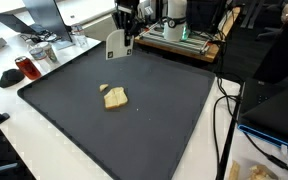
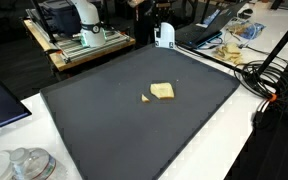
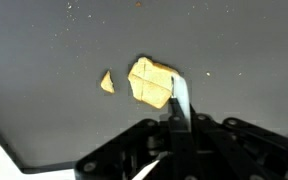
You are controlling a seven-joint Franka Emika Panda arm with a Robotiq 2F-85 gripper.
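Tan cracker piece [image 3: 151, 82] mid-frame on dark mat [image 3: 44, 50], crumb [image 3: 106, 82] just left; my gripper [image 3: 180, 100], lower centre, pinched closed.

Dark mat [image 1: 164, 120] with tan chunk [image 1: 115, 97] and small crumb [image 1: 105, 88]

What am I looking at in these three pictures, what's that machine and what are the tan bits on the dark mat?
It is a robot arm with a two-fingered end effector at its tip. Two pictures come from cameras outside the robot, looking at the scene from different places; the third comes from a camera on the wrist, looking past the fingers. On a dark mat lie a larger tan piece, perhaps bread, and a small tan crumb beside it, not touching. The end effector is shut, hangs high over the mat and seems to hold a thin white tool.
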